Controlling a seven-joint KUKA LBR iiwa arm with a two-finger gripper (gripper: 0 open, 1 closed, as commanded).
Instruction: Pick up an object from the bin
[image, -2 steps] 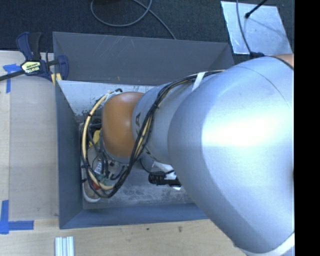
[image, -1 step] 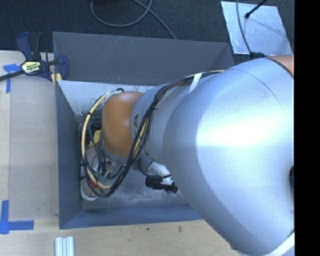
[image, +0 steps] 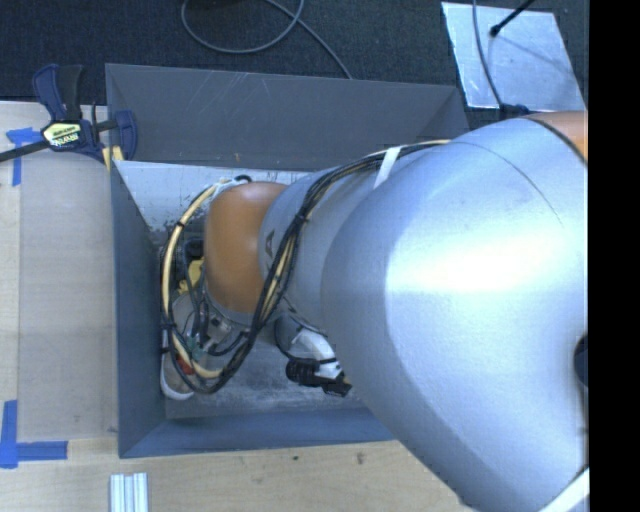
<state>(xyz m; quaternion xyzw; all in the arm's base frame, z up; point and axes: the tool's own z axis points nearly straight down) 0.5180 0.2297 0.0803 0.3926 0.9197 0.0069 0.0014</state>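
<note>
Grey metal bin (image: 135, 330), seen from above. The arm (image: 450, 300) enters from the right of the frame, and its orange cover (image: 235, 250) and looped cables (image: 172, 262) hang over the bin's left half. The claw (image: 197, 345) sits low at the lower left of the floor, just above a white rounded object (image: 176, 385) in that corner. Whether the claw is apart or together cannot be told. A black-and-white object (image: 315, 368) lies near the centre, at the arm's lower edge.
</note>
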